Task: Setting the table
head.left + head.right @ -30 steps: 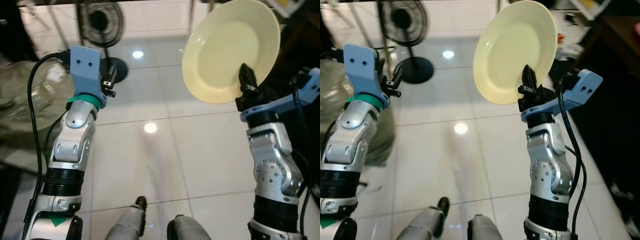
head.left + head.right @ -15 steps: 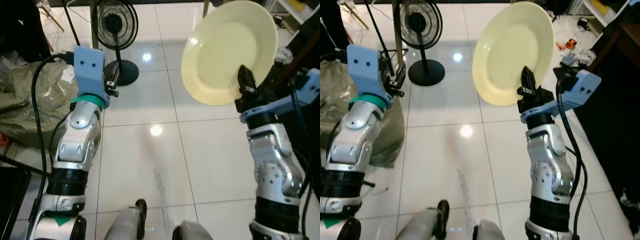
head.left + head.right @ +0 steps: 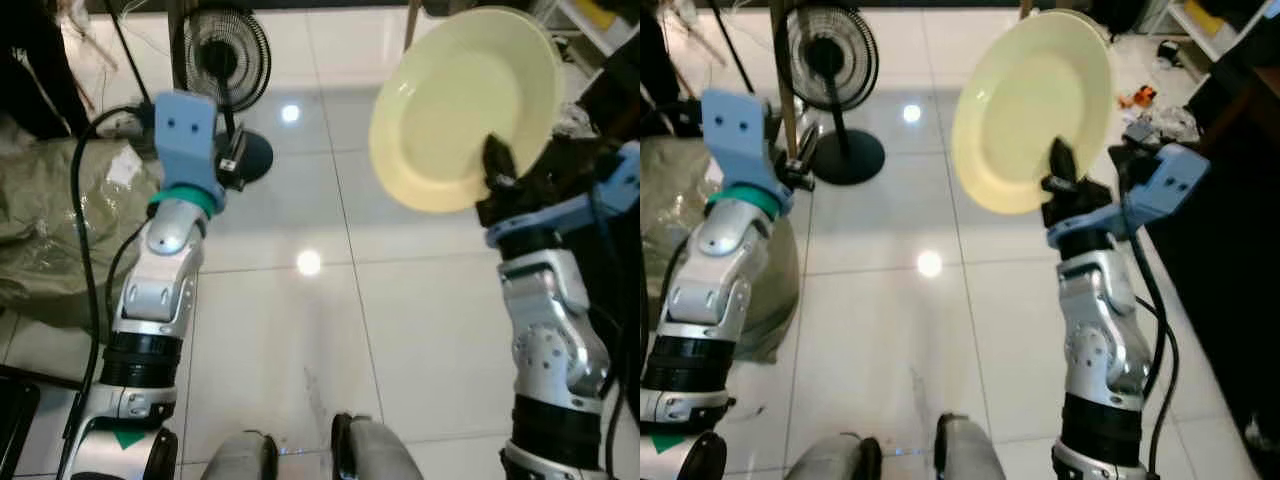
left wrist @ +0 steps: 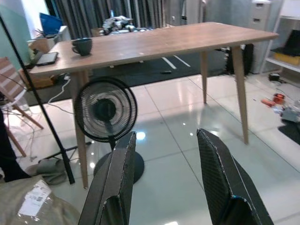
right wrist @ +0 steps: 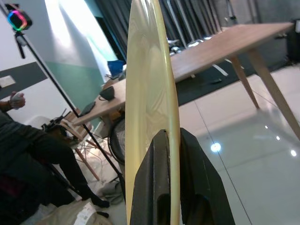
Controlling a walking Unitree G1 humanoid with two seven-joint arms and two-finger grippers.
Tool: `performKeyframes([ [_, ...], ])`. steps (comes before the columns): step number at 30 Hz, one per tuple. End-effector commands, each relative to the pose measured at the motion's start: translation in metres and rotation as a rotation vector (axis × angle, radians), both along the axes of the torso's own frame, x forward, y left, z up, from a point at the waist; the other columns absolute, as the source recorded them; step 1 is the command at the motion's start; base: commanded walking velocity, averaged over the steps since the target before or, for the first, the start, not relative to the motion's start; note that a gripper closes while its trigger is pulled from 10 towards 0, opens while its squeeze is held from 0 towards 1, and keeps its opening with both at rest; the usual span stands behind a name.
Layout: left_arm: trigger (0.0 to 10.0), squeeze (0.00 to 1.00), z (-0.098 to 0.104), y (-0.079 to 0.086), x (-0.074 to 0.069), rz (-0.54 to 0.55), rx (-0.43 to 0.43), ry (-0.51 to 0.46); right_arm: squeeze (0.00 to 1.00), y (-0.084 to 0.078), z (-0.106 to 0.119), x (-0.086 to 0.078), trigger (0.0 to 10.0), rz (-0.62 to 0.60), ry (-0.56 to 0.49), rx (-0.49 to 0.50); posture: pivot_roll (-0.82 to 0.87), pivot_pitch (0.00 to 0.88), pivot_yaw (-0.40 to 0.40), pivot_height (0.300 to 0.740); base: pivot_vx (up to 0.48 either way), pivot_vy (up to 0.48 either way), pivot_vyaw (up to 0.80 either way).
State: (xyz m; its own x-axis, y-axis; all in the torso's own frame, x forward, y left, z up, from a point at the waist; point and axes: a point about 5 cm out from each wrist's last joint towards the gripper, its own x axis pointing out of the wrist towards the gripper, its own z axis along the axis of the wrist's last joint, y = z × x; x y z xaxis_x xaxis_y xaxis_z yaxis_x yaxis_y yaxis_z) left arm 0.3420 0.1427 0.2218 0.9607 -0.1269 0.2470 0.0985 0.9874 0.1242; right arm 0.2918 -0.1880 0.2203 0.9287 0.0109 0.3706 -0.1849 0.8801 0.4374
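Right gripper [image 3: 1061,172], right of centre in the right eye view, clamped on the lower rim of a pale yellow plate [image 3: 1032,108], one black finger across the face and the other behind. Seen edge-on from the right wrist, with the rim pinched tight between the two fingers [image 5: 154,187]. Held upright and high at upper centre-right, probably so a thin rim grip carries the disc without levering it loose, and so it stays clear of the legs while walking.

Left gripper [image 4: 165,180] raised at the left of the frame, fingers spread apart, holding nothing; likely kept up and ready to steady the plate or take another item.

Beyond the fingers in the left wrist view, a wooden table [image 4: 154,41] across the upper half, with a dark cup [image 4: 82,45] on its top at upper left. A standing fan [image 4: 106,111] on the glossy tiled floor [image 3: 400,320] below it, left of centre. Judged as carrying stage: plate not yet set down, table some way ahead.
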Motion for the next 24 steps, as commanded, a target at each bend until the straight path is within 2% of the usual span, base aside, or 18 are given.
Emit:
performKeyframes([
  [1,10.0,0.0,-0.005,0.005,0.0,0.016,0.009,0.018,0.0,0.004,0.0,0.0,10.0,0.006,-0.001,0.001,0.0,0.077,0.023,0.74,0.442,0.0,0.0],
  [9,10.0,0.0,-0.005,0.004,0.0,0.009,0.008,0.017,0.0,-0.003,-0.002,0.001,10.0,-0.042,0.014,0.008,0.0,0.078,0.022,0.74,0.442,0.0,0.0],
  [11,10.0,0.0,-0.008,0.0,-0.001,-0.02,0.008,0.03,0.0,-0.014,-0.009,0.003,10.0,-0.099,0.056,-0.034,0.0,0.079,0.023,0.74,0.442,0.0,0.0],
  [12,10.0,0.0,-0.008,0.0,-0.001,-0.02,0.008,0.03,0.0,-0.014,-0.009,0.003,10.0,-0.099,0.056,-0.034,0.0,0.079,0.023,0.74,0.442,0.0,0.0],
  [15,10.0,0.0,-0.02,-0.009,-0.004,-0.081,0.019,0.07,0.0,-0.033,-0.027,0.003,10.0,-0.182,0.144,-0.114,-0.01,0.083,0.025,0.74,0.442,0.0,0.0],
  [18,10.0,0.0,-0.026,-0.012,-0.006,-0.103,0.027,0.089,0.0,-0.04,-0.034,0.0,10.0,-0.207,0.167,-0.127,-0.01,0.084,0.026,0.74,0.442,0.0,0.0],
  [20,10.0,0.0,-0.031,-0.022,-0.007,-0.141,0.03,0.104,0.0,-0.047,-0.04,-0.004,10.0,-0.229,0.185,-0.13,-0.02,0.088,0.043,0.74,0.442,0.0,0.0],
  [24,10.0,0.0,-0.032,-0.029,-0.008,-0.174,0.033,0.107,0.0,-0.05,-0.043,-0.007,10.0,-0.24,0.193,-0.13,-0.03,0.088,0.054,0.74,0.442,0.0,0.0],
])
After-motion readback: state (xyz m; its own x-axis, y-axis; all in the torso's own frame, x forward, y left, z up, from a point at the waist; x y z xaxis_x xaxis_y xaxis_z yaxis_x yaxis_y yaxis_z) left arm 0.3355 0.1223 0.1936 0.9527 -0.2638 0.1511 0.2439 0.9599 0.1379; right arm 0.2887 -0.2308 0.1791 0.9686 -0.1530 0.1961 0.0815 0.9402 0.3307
